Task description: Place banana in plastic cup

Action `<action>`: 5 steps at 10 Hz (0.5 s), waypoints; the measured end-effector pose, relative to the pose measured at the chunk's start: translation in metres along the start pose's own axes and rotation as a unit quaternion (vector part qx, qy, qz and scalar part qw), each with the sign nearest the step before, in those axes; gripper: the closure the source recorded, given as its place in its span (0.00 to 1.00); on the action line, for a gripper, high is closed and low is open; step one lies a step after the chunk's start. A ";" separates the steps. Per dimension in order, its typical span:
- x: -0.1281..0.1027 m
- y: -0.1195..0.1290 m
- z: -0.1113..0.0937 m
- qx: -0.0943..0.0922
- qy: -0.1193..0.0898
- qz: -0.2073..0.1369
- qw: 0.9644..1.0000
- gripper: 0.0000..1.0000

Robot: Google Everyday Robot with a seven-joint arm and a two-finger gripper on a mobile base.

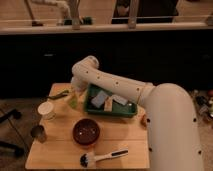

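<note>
The banana (59,94), slim and yellow-green with a dark end, lies at the back left of the wooden table (60,150). The plastic cup (46,110), pale cream with a wide rim, stands upright near the left edge, just in front of the banana. My white arm comes in from the right and bends down at the back of the table. My gripper (74,96) hangs low just right of the banana and up-right of the cup, partly hidden by the arm's wrist. Whether it touches the banana cannot be told.
A shiny metal cup (38,133) stands at the front left. A dark red bowl (86,131) sits mid-table. A white-handled black brush (102,157) lies at the front edge. A green tray (95,109) with sponges sits at the back, under the arm.
</note>
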 end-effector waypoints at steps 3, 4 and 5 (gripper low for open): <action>-0.003 -0.012 0.006 0.003 -0.011 -0.075 0.997 1.00; -0.004 -0.014 0.008 0.003 -0.015 -0.085 0.996 1.00; -0.003 -0.017 0.012 0.002 -0.024 -0.095 0.995 1.00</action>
